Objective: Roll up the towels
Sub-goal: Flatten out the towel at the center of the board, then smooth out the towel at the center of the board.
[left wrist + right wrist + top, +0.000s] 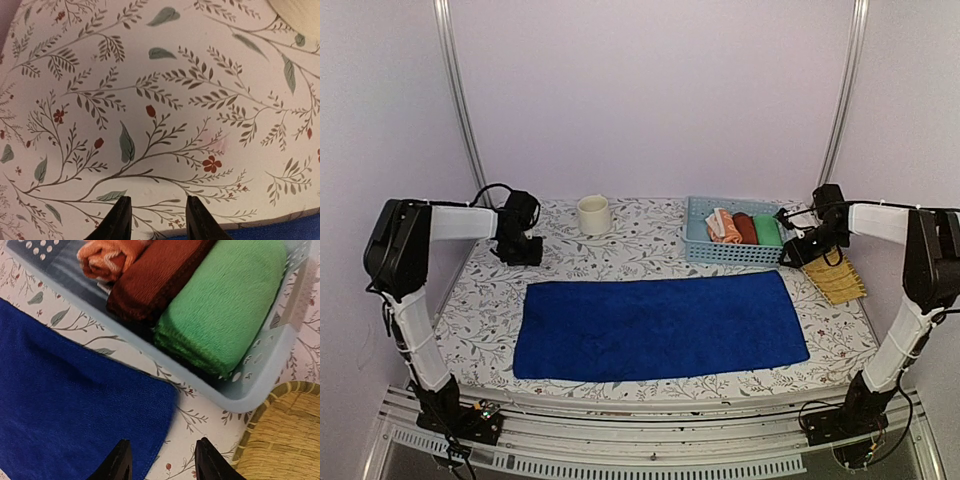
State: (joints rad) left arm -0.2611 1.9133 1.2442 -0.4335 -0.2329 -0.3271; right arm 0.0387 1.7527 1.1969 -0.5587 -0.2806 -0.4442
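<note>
While the royal blue towel (pixel 660 325) lies spread flat as a rectangle on the middle of the floral tablecloth (pixel 490 300), both arms are positioned at its far corners.

Left gripper (pixel 157 220): fingers spread, nothing between them. It is over bare tablecloth just beyond the towel's far left corner. A strip of blue shows at the lower right edge of the left wrist view. A cream cup (pixel 593 214) stands to its right, apart from the towel.

Right gripper (pixel 161 462): fingers spread, nothing between them. It is at the towel's far right corner. One fingertip is over the blue edge, the other over the tablecloth.

A light blue perforated basket (pixel 700 250) sits just beyond that corner. It holds three rolls side by side:
- orange-salmon towel with white print (pixel 107 257), rolled, on the left;
- red roll (pixel 155 275), in the middle;
- green roll (pixel 220 305), against the right wall.

A yellow woven mat (pixel 285 435) lies just beside the basket's right end.
</note>
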